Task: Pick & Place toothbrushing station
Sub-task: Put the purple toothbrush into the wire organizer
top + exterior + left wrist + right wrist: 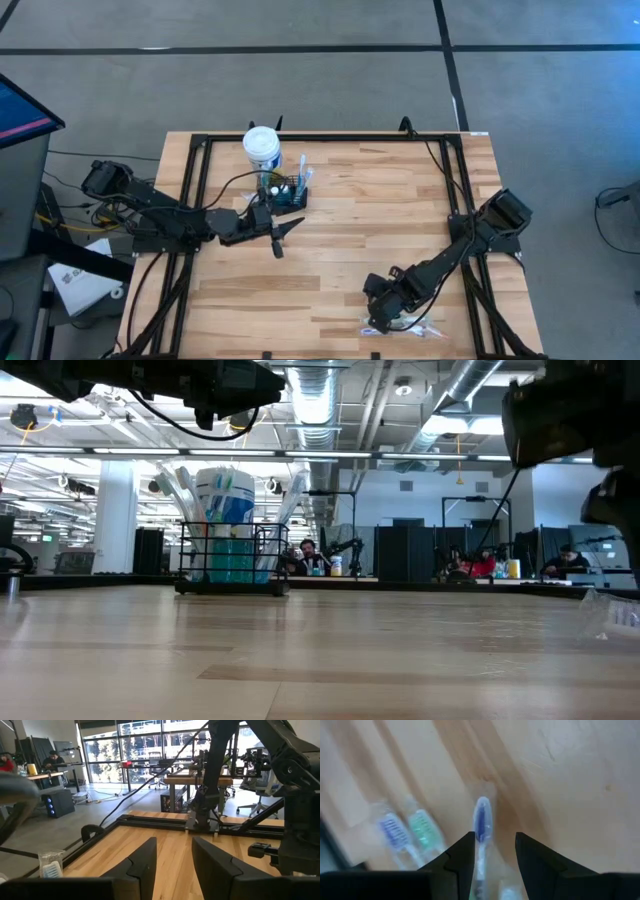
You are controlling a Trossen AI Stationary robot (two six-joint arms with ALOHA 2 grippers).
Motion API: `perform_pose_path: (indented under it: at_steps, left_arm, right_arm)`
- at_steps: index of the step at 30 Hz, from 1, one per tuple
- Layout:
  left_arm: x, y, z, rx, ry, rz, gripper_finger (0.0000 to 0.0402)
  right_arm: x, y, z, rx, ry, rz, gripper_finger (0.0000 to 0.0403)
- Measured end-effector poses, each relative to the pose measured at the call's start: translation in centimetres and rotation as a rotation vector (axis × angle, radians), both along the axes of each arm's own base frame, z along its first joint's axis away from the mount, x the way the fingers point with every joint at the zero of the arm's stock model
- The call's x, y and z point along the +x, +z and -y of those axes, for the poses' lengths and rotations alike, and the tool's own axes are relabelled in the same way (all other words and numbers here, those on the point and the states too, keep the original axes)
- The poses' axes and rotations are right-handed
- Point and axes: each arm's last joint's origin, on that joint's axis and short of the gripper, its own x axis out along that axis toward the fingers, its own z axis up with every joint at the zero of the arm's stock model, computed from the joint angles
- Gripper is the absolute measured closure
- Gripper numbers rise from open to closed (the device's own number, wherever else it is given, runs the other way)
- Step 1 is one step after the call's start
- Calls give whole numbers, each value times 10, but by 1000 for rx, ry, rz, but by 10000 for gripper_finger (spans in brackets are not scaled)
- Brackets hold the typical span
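Near the upper middle of the high view, on the wooden table (400,210), stands the caddy (286,193), a small black wire rack with brushes sticking up out of it. A white tub (262,147) with a blue label sits just above it in that frame, close beside or touching; the pictures do not settle which. From the low view the caddy (232,558) shows at centre left, upright on the tabletop, with the tub (225,495) rising behind its wires and white brush handles leaning out on both sides.

Left gripper (283,232) lies just below the caddy in the high view, apart from it, pointing toward the lower right of the frame. Its fingers (141,865) stand spread with bare wood between them and nothing held. A wrapped toothbrush head (50,864) shows at the lower left of the left wrist view.

Right gripper (378,318) is at the lower right of the high view, down near the table's front edge over a small clear packet (415,324). Through the right wrist view its fingers (461,854) are parted, and a blue toothbrush (481,827) lies in the gap between them, not pinched. Two more brushes, a purple one (392,831) and a green one (423,830), lie side by side at the left of that frame.
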Motion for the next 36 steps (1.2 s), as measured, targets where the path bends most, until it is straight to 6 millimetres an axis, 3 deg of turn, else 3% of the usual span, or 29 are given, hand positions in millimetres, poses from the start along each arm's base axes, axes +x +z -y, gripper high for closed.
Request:
perform_pose_path:
  at_steps: [9, 18, 22, 27, 36]
  left_arm:
    - [0, 0, 0, 1, 0, 0, 286]
    - [0, 0, 0, 1, 0, -1, 284]
    - [0, -1, 0, 3, 1, -6, 284]
    - [0, -1, 0, 3, 0, -8, 284]
    - [0, -1, 0, 3, 0, -8, 284]
  right_arm:
    - [1, 1, -2, 14, 6, 16, 272]
    - [5, -11, -5, 1, 29, -28, 275]
    - [8, -12, -4, -20, 31, -51, 306]
    - [13, -6, -2, -50, 89, -30, 387]
    - [37, 11, 11, -110, 116, 60, 400]
